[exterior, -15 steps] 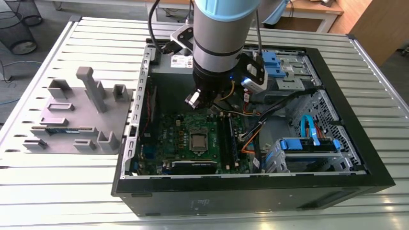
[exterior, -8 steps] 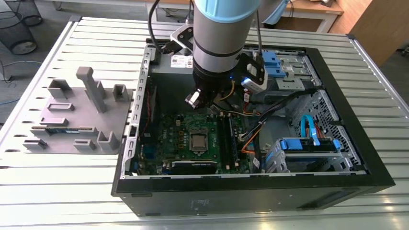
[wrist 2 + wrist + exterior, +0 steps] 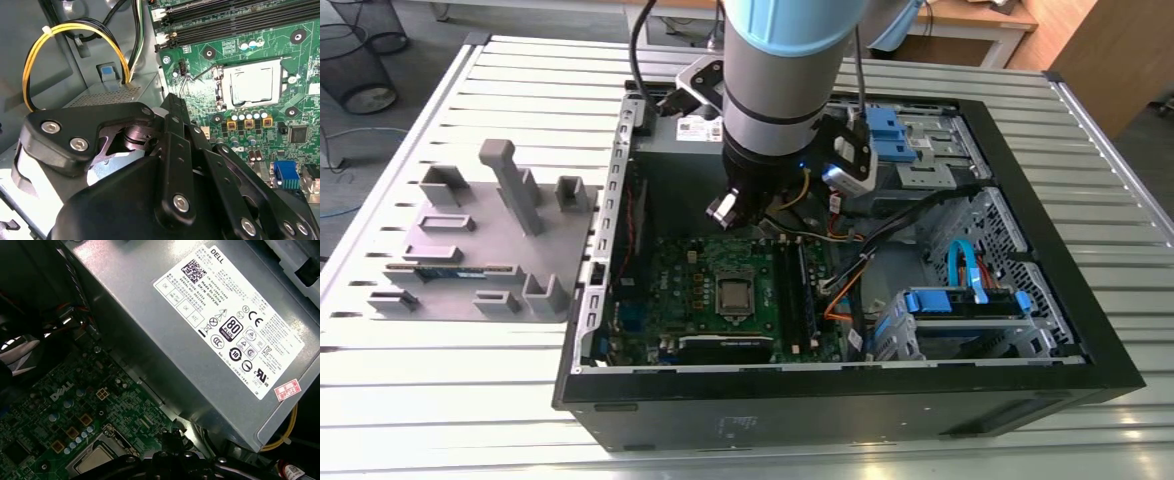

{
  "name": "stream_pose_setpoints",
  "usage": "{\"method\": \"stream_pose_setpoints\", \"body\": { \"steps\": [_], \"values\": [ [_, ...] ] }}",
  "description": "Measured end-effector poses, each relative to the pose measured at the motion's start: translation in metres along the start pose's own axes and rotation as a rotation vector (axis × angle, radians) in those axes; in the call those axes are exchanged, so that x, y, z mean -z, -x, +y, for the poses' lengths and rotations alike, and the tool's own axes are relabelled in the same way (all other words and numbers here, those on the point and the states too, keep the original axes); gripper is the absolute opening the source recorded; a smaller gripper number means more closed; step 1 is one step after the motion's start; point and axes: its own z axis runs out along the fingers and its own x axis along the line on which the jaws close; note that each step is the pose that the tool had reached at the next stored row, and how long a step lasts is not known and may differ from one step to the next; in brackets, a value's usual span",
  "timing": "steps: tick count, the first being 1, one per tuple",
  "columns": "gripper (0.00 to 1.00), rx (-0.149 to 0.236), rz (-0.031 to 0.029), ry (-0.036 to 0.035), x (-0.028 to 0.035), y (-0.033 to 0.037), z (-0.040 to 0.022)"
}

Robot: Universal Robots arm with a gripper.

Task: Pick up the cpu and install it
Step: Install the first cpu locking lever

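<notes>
on the tabletop point(image 3: 454, 400), tray point(image 3: 480, 230) near the exterior view's left edge, computer case point(image 3: 854, 410) just beside it on the exterior view's right. in the case, board point(image 3: 674, 280) on the floor, cpu point(image 3: 735, 296) in the board's middle, power supply point(image 3: 175, 330) behind the board.

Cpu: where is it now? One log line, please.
shiny silver square cpu: in socket of green board | gripper: inside black computer case, near board

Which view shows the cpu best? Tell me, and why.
The second wrist view: the cpu lies whole and uncovered in its socket. The exterior view shows it from afar; the first wrist view cuts it off at the edge.
</notes>
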Motion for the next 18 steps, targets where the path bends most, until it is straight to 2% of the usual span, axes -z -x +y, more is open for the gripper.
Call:
{"method": "stream_pose_setpoints", "body": {
  "steps": [8,15,16,17,18],
  "values": [
    [0.11,0.000,0.0001,0.0005,-0.0004,0.0039,-0.0038],
    [0.11,0.000,0.0003,0.0004,-0.0042,0.0035,-0.0046],
    [0.11,0.000,0.0014,-0.0007,-0.0043,0.0035,-0.0046],
    [0.11,0.000,0.0055,-0.0044,-0.0043,0.0036,-0.0046],
    [0.11,0.000,0.0125,-0.0110,-0.0043,0.0036,-0.0046]
  ]
}}
